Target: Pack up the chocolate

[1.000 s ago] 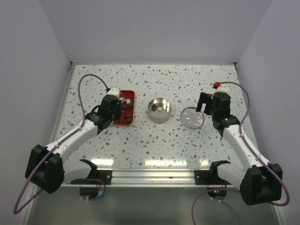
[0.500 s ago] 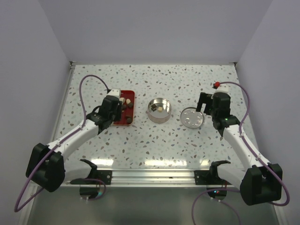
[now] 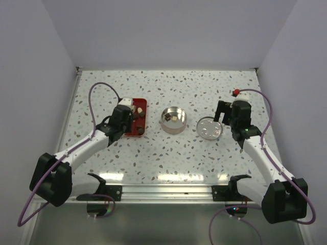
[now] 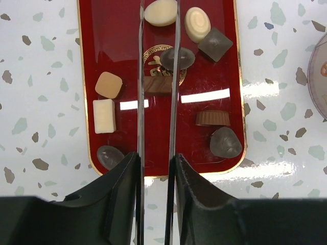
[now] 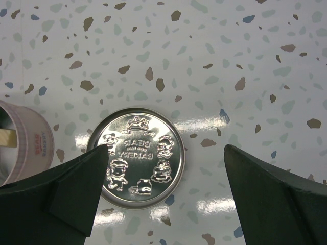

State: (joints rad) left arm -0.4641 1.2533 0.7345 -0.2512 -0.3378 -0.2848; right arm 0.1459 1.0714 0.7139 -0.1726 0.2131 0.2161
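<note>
Left tool [image 4: 159, 6] narrow (a slim gap); brown chocolate [image 4: 157, 84] lies within it, on red tray [image 4: 117, 46].

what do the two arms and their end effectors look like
Both are white links with black joints and bulky black bases, each trailing a purple cable. The left end effector has thin, blade-like metal fingers on black mounts. The right arm carries a small red part near its wrist; the right end effector has broad, dark, wedge-shaped fingers.

Cream, tan and dark-brown chocolate [image 4: 103, 116] lies on a gold-rimmed red tray [image 4: 117, 46]; around the tray, the surface [image 4: 41, 102] is white, speckled.
</note>
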